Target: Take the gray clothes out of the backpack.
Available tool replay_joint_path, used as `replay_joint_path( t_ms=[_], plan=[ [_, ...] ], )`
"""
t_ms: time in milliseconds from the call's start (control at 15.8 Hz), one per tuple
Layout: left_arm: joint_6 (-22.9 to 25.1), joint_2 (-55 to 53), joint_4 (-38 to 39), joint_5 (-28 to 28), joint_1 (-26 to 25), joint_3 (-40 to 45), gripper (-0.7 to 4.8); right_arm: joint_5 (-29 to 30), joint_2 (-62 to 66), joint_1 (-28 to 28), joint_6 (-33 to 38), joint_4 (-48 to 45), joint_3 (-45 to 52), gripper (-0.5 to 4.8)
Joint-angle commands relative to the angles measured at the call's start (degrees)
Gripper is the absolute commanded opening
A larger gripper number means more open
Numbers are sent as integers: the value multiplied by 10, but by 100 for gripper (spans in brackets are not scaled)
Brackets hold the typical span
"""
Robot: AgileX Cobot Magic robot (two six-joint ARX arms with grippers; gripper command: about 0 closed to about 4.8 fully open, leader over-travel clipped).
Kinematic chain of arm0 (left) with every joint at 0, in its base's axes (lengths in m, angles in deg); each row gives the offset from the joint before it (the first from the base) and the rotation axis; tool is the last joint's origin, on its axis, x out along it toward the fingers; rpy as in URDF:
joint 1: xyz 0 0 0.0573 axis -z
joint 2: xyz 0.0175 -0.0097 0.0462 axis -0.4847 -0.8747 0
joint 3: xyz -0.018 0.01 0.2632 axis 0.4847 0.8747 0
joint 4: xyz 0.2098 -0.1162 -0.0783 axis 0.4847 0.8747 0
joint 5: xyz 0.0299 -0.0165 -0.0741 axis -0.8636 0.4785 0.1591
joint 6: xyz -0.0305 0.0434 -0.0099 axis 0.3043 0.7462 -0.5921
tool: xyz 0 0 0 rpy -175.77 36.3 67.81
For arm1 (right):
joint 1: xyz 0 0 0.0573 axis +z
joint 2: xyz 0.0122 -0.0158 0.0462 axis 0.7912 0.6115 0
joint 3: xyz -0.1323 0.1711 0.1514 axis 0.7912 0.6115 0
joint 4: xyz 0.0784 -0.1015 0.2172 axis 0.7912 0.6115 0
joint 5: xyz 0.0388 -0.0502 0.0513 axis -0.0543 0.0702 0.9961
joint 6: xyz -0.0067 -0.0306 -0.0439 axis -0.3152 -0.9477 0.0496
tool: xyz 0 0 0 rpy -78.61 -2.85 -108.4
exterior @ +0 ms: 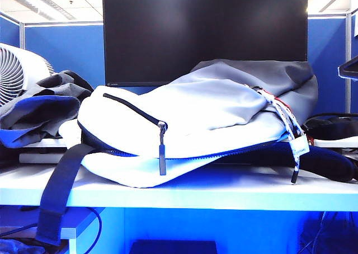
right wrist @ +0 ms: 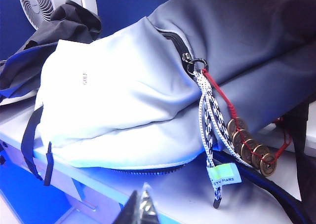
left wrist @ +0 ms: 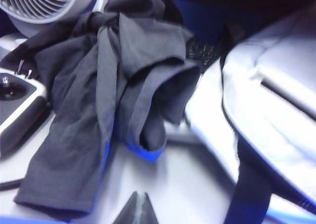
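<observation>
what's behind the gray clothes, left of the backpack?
Behind the gray clothes, lying on the table beside the backpack, stands a white fan. Its lower part and base are covered by the cloth. Both grippers are shut, left, right.

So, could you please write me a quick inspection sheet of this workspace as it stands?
Surface: white table, mostly covered.
Job's things: backpack lies on its side; gray clothes lie outside it, heaped beside it near the fan.
Clutter: white fan, keyboard, coin charm on red cord at the backpack's zip.
Grippers: left gripper shut, empty, before the clothes; right gripper shut, empty, before the backpack.
Cables: dark cables behind the backpack on the right.
Surroundings: dark monitor, blue partitions.
</observation>
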Motion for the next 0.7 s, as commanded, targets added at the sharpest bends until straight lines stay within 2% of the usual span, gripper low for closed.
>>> replay_joint_path(
  t_ms=[63,696],
  plan=[
    [66,1,-23,-2,0,0,-5,-1,-1,0,1,-7,-2,-5],
    [69,1,-27,-2,0,0,-5,-1,-1,0,1,-7,-2,-5]
  ],
)
